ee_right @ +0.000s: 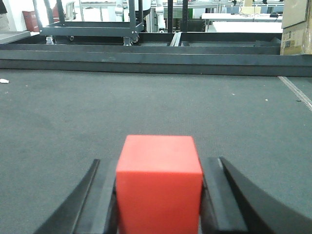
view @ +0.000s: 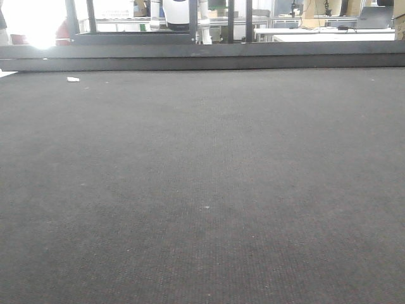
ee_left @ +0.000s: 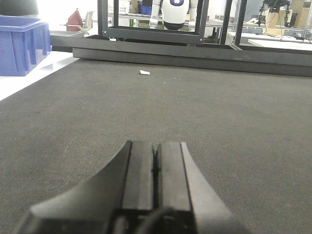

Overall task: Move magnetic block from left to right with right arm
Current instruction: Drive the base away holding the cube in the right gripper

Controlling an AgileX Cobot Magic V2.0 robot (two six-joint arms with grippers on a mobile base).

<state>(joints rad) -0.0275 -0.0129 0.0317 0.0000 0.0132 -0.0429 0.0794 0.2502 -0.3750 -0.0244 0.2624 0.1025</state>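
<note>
To your left, the left gripper (ee_left: 155,165) has its fingers pressed together over the dark mat (ee_left: 234,122). A blue bin (ee_left: 22,44) stands far left and a white scrap (ee_left: 145,72) lies far ahead. To your right, the right gripper (ee_right: 158,163) pinches the magnetic block (ee_right: 159,187) between both fingers.

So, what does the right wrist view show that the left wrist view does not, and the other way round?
Only the right wrist view shows the magnetic block, a red cube clamped between the fingers of the right tool. Only the left wrist view shows the left tool, shut with nothing in it, and a blue bin at the far left. Both views show the dark mat and the black metal frame beyond its far edge.
</note>
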